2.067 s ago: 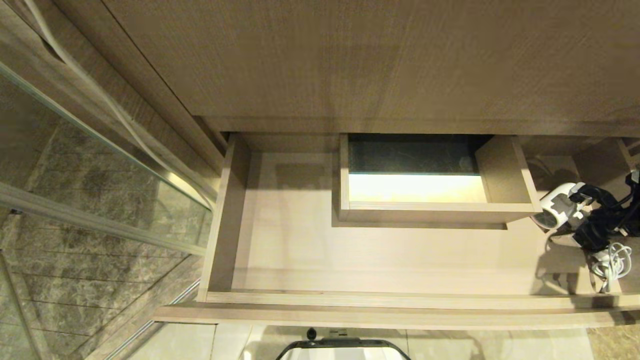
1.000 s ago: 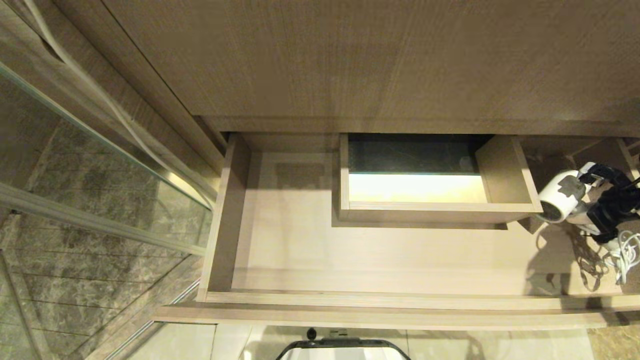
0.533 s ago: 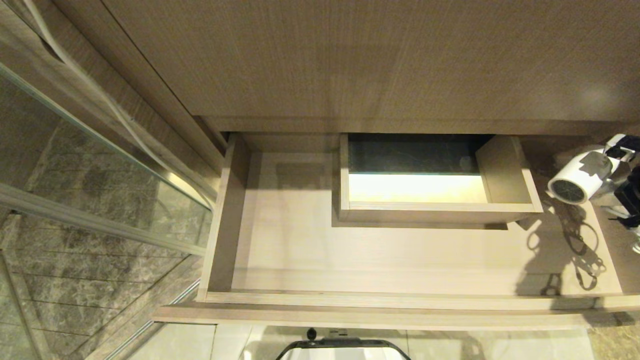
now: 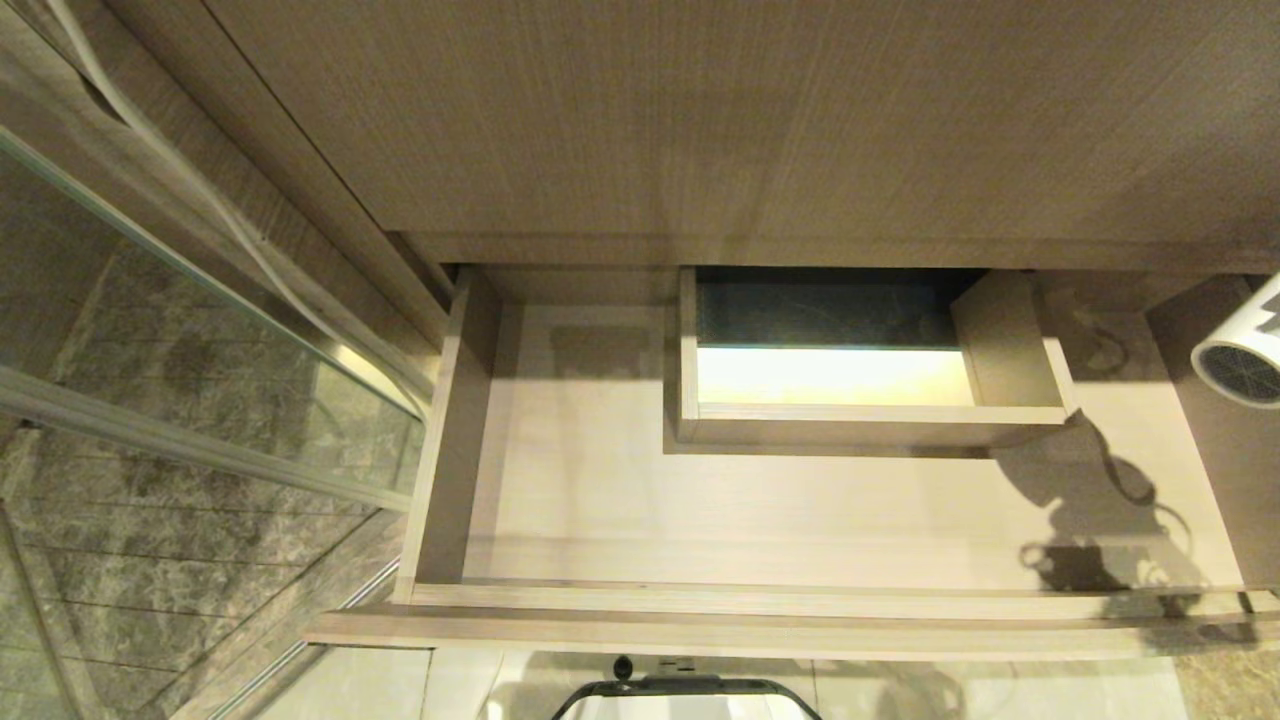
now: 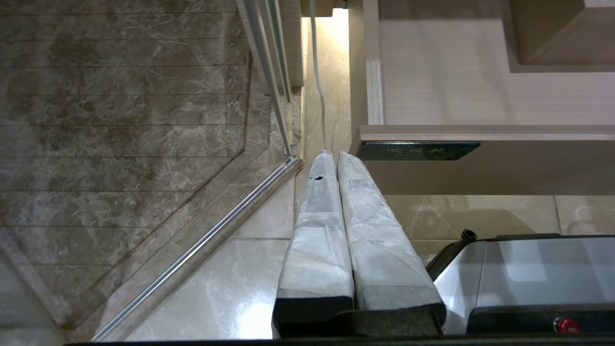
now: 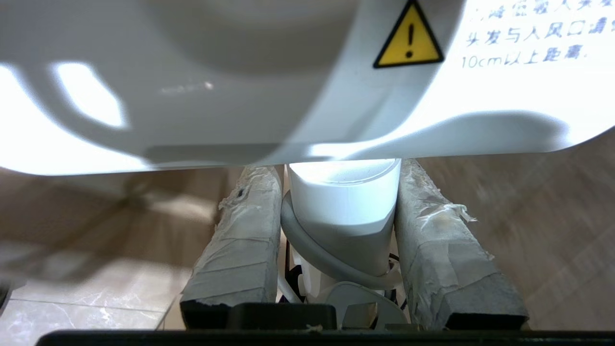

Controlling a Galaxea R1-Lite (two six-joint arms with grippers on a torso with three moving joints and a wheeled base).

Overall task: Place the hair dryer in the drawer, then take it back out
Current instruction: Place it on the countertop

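At the far left, the left gripper [image 5: 331, 156] hangs parked above the floor beside the glass partition [image 4: 200, 330], its 2 fingers [image 5: 314, 230] pressed together on nothing. The drawer [image 4: 450, 470] stands pulled out, nothing lying on its floor; only a shadow falls at its right end. At the right edge of the head view, the hair dryer [image 4: 1245, 360] is held above the drawer's right end. The right gripper [image 6: 338, 192] clamps its handle, 2 fingers [image 6: 240, 240] partly spread around it. This looks like the take-out step; next, the dryer needs carrying clear of the drawer.
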